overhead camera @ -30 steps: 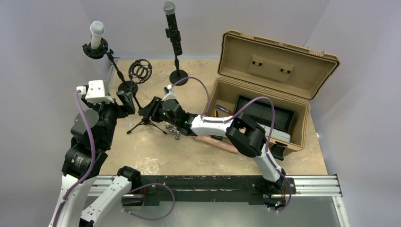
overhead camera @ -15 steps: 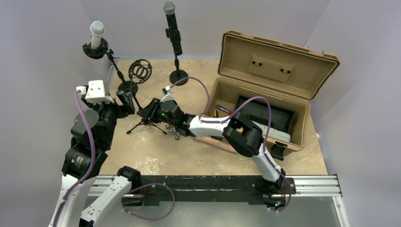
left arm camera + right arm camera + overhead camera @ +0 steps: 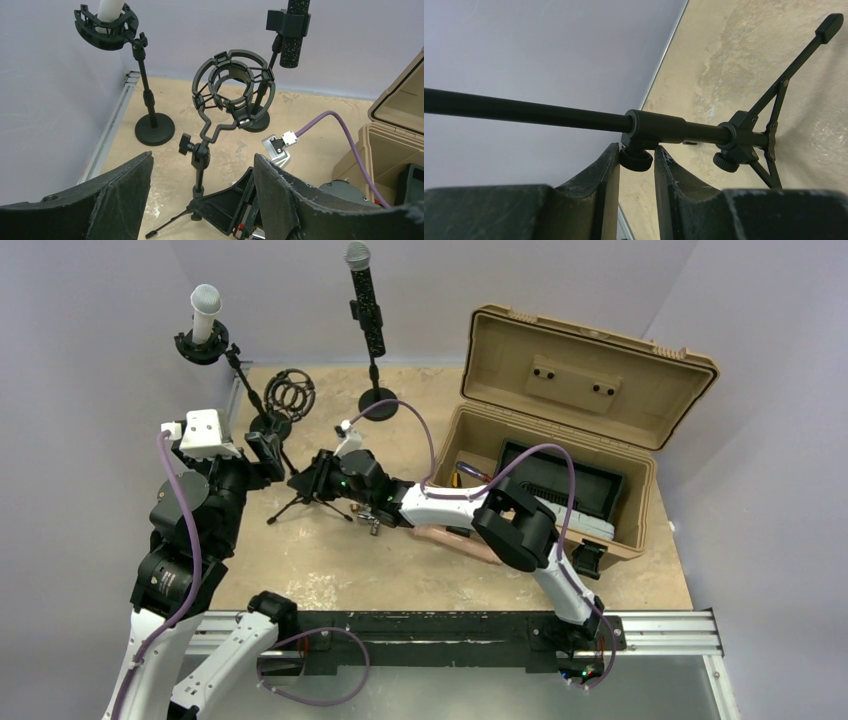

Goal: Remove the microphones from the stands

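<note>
The right hand [image 3: 300, 480] lay low over the counter [image 3: 330, 560], its fingers [image 3: 599, 175] pinched together on the small knob [image 3: 636, 159] under the pole collar of the tripod stand [image 3: 310, 502]; the left hand [image 3: 268, 455] hung just beside that stand with fingers spread apart, gripping nothing; the stand's ring mount [image 3: 234, 85] held nothing; a white microphone [image 3: 204, 310] sat upright in the far-left stand, a black microphone [image 3: 365, 300] clipped in the right-hand one.
</note>
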